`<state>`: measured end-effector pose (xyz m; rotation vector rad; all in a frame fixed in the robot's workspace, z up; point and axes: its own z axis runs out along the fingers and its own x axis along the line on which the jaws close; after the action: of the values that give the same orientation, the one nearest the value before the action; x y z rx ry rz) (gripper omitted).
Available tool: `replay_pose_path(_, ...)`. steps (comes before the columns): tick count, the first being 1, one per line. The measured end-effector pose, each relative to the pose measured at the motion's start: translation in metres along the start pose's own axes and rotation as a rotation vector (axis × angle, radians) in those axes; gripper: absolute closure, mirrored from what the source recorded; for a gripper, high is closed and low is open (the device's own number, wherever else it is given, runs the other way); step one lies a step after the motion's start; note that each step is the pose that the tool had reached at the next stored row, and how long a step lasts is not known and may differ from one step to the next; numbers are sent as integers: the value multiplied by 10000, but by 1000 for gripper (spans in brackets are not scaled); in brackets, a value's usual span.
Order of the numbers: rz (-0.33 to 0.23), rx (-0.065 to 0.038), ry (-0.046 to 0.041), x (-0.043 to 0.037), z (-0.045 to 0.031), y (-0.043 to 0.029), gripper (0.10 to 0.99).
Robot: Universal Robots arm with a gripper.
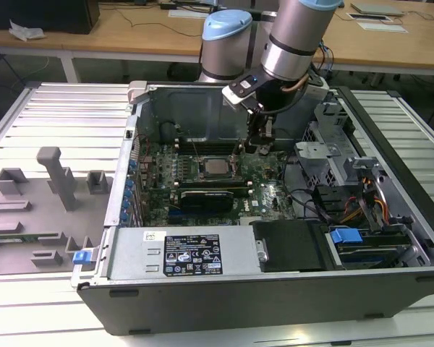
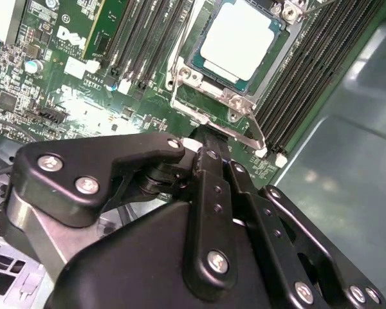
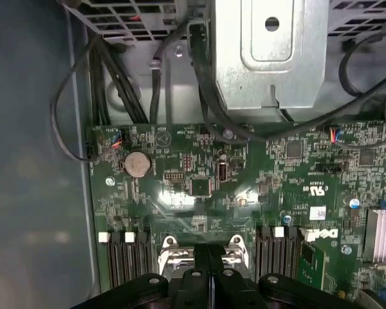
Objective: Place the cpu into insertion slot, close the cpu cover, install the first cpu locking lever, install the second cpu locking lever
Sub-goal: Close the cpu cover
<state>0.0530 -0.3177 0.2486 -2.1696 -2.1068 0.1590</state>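
1. cpu (image 2: 238,42) — seated flat in the slot (image 2: 194,63), metal top up. In the exterior view it sits mid-board inside the open case (image 1: 275,289), which stands on the bench (image 1: 58,108).
2. cover (image 2: 180,77) looks lowered around the chip, its window framing the metal top. I cannot tell whether it is fully pressed down.
3. hand (image 2: 209,138): fingers drawn together with no gap and nothing visibly held between them. The tips are low at the socket's edge, just beside a silver lever (image 2: 254,132). In the first wrist view they sit between the two lever ends (image 3: 169,243).
4. Handling, my judgement:
   - The chip is light, thin and stiff, with a smooth top that would slip under a pinch from above. Take it by two opposite edges and keep it level, since the contact field beneath is the fragile part.
   - The cover is thin sheet metal, stiff enough to push near its free edge.
   - The lever is springy wire — load it near its free end, not at the hinge.
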Motion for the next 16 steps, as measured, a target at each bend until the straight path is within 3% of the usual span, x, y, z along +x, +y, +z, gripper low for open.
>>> replay_pose_path(2, -1, 15, 1, 0, 1, 0, 980)
replay_pose_path(8, -2, -42, 3, -3, 14, -87, 980)
replay_pose_path(16, -3, -204, 7, -7, 40, -253, 980)
